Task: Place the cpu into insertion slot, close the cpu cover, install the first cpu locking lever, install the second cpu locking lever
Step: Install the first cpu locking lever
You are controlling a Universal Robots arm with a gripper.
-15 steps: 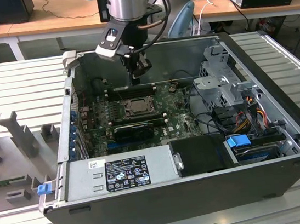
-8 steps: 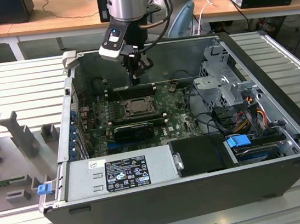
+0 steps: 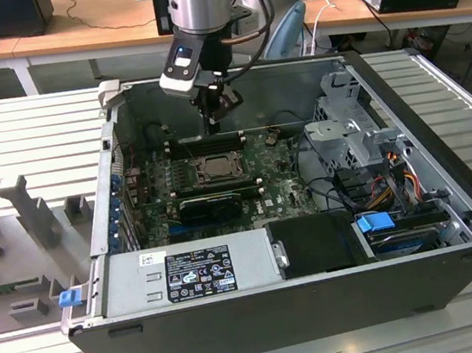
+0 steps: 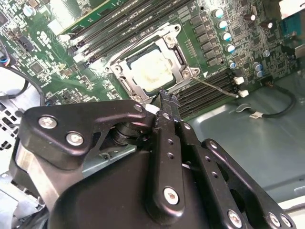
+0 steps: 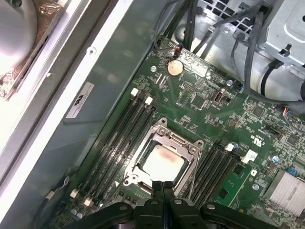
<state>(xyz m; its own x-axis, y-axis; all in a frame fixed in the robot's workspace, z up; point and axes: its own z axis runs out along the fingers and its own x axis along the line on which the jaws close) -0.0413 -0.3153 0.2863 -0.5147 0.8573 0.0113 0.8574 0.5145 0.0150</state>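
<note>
Right, the cpu sits in the insertion slot at the motherboard's middle, cpu cover seemingly down. My gripper hangs clenched, empty (tips together) at the slot's edge, so I'd press the locking lever slowly.

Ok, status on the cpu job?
Shut fingers hovering by the insertion slot. Seated cpu, cpu cover down over it. Nothing in the way.

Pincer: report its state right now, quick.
Pincer: closed, fingertips pressed together, nothing seen between them, poised by the edge of the cpu.
</note>
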